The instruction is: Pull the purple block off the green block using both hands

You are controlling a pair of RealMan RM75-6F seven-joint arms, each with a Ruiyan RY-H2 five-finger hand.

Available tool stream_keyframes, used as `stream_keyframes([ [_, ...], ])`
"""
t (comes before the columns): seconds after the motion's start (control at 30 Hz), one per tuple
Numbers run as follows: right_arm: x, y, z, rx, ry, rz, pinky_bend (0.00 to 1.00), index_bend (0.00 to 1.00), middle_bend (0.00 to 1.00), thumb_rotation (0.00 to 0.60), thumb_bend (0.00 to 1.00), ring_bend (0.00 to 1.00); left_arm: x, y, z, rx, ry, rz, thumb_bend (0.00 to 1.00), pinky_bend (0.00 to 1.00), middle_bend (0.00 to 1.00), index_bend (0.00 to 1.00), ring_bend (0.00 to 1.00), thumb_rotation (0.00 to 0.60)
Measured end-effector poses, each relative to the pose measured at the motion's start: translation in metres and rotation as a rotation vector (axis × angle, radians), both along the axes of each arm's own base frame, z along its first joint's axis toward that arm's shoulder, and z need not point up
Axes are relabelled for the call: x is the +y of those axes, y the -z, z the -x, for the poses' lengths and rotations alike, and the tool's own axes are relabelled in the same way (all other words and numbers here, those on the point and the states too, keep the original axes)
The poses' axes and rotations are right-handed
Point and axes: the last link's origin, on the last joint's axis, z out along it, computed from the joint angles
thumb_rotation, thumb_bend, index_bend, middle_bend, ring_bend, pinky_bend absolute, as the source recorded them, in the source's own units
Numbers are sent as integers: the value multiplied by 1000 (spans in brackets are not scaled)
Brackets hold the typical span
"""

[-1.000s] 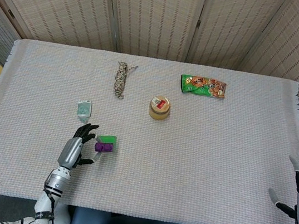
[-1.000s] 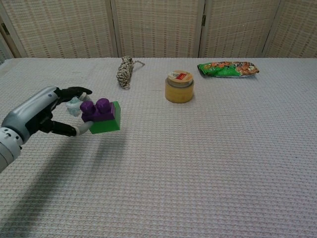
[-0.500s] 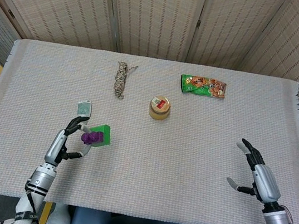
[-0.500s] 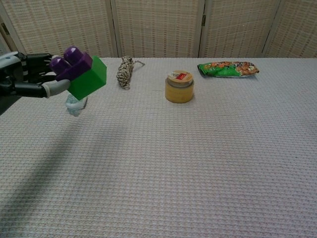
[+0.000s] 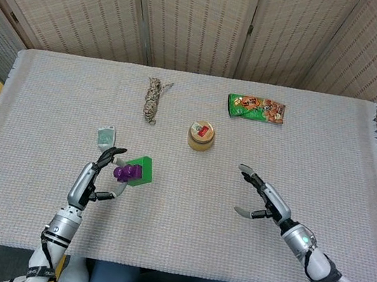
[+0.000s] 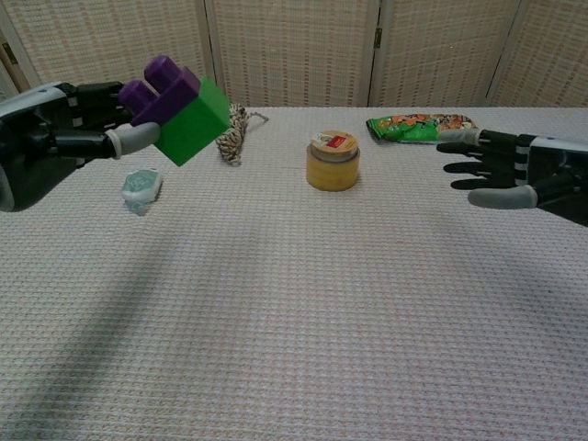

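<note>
My left hand (image 5: 91, 182) (image 6: 64, 124) holds the joined blocks in the air above the table's front left. The purple block (image 5: 125, 172) (image 6: 158, 88) sits on the green block (image 5: 140, 171) (image 6: 194, 120), tilted, studs up and to the left. My right hand (image 5: 264, 201) (image 6: 501, 176) is open, fingers spread toward the left, raised over the table's right half and well apart from the blocks.
On the woven tablecloth (image 5: 182, 232) lie a small teal packet (image 5: 106, 136) (image 6: 141, 187), a coil of rope (image 5: 153, 99) (image 6: 230, 134), a yellow jar (image 5: 201, 135) (image 6: 333, 161) and a green snack bag (image 5: 256, 108) (image 6: 423, 127). Folding screens stand behind.
My left hand lifted the joined blocks off the table and carried them almost straight up. My right hand came in from the right edge toward the centre.
</note>
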Motion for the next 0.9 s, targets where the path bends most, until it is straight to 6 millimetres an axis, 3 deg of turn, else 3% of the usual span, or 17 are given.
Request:
stream_keyframes([
  [0.23,-14,30,-31,-141,6,-109,0,24,0,600,294,0,-3,5,-8,-45,1,-16,578,0,207,776,0,600],
  [0.47,-8,60,-52,-269,20,-183,0,29,0,600,295,0,-3,21,-13,-61,-7,-17,578,0,208,776,0,600],
  [0.9,-8,61,-77,-380,-7,-180,0,58,0,600,294,0,-9,46,-21,-81,3,-5,577,0,208,776,0,600],
])
